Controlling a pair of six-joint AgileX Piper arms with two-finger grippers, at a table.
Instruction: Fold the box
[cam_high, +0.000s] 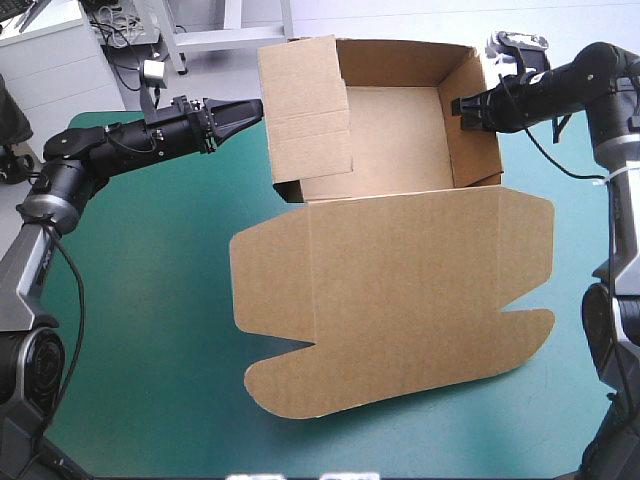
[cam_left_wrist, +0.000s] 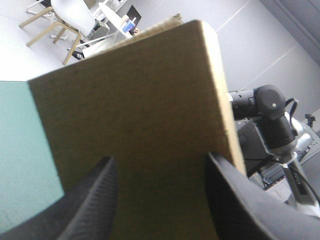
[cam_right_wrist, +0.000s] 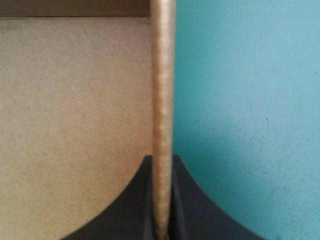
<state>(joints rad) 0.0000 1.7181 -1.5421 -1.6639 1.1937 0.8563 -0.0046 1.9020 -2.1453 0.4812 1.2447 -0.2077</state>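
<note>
high view: box (cam_high: 400, 280) mid-table on teal-green cover (cam_high: 150, 330), tray w/ walls up on far side, lid flat toward near edge. right gripper (cam_high: 462, 108) clamped on right wall, board edge pinched btw fingers (cam_right_wrist: 132, 212). left gripper (cam_high: 252, 108) at left wall, fingers spread wide.

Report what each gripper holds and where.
The right gripper is shut on the box, pinching the rim of its right wall. The left gripper is open at the left wall's outer face, holding nothing.
</note>
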